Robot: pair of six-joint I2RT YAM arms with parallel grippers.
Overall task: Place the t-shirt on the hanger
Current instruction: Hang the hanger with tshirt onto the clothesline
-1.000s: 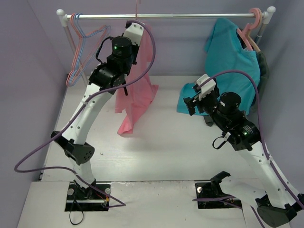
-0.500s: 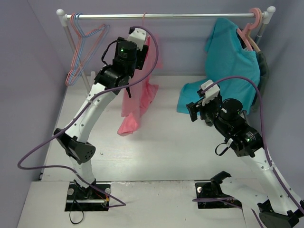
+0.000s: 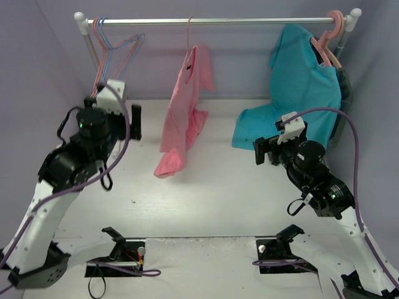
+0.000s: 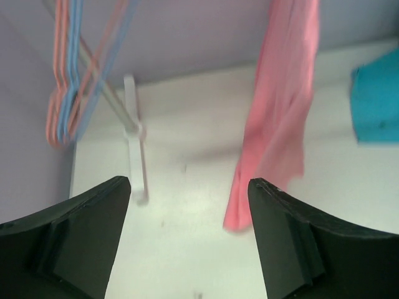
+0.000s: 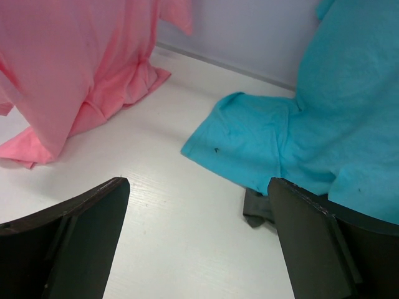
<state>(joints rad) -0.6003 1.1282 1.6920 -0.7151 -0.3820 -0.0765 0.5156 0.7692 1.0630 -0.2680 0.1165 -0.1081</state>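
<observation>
The pink t-shirt hangs from the rail on the thin pink hanger, whose hook shows above the collar. The shirt's lower hem rests bunched on the table. My left gripper is open and empty, well to the left of the shirt and apart from it. In the left wrist view the t-shirt hangs beyond the right finger, and nothing lies between the jaws. My right gripper is open and empty, to the right of the shirt. The right wrist view has the t-shirt at the upper left.
A silver rail spans the back. Spare thin blue and pink hangers hang at its left end. A teal t-shirt on a thick pink hanger hangs at the right, with dark cloth beneath. A rack leg stands at the left. Purple walls enclose the table.
My left gripper has opened, let go at the top of the pink shirt, and drawn back down to the left. The right gripper has opened wider and backed off slightly.
</observation>
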